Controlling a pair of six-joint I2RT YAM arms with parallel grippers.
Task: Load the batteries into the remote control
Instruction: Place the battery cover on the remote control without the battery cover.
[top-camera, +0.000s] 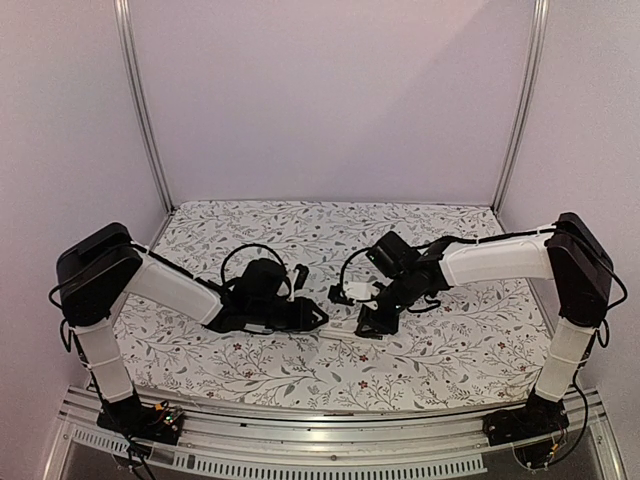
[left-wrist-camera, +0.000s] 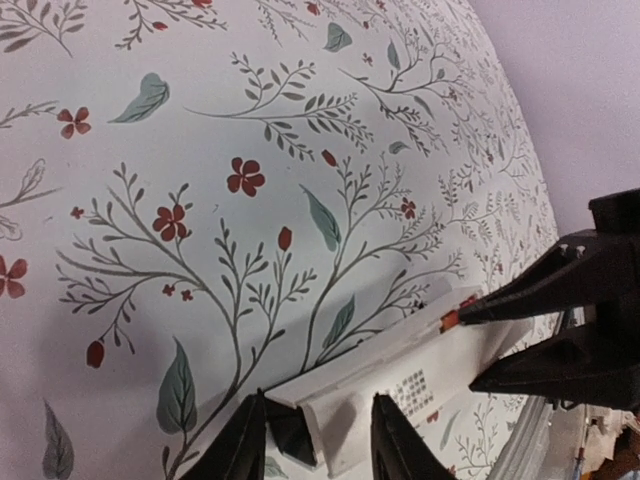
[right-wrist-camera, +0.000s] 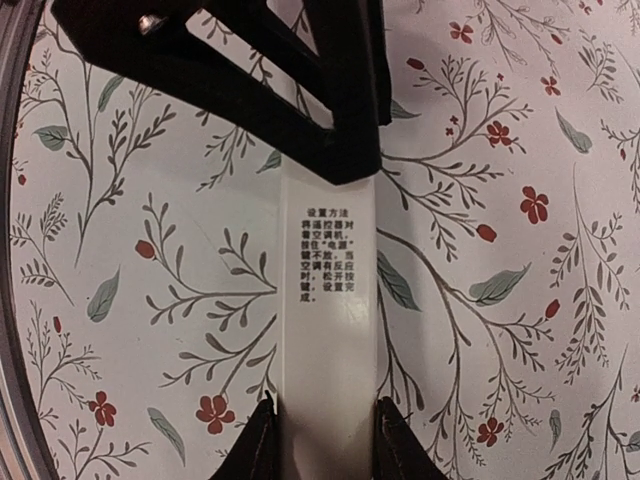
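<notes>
Writing in black Chinese characters runs down the white back of the remote control (right-wrist-camera: 328, 330), in a short block headed 设置方法. The smaller lines under the heading are hard to make out. The same block shows in the left wrist view, but it is too slanted to read there.

The remote control lies mid-surface between the two arms, over the floral-printed surface (top-camera: 300, 225). The right claw (right-wrist-camera: 323, 410) is pressed against both long edges at one end. The left claw (left-wrist-camera: 320, 405) straddles the opposite end, and its fingers are still closing on it.

In the left wrist view a small red piece (left-wrist-camera: 450, 320) sits at the tip of one right finger, against the remote's edge. It is too small to tell whether it is a battery.
</notes>
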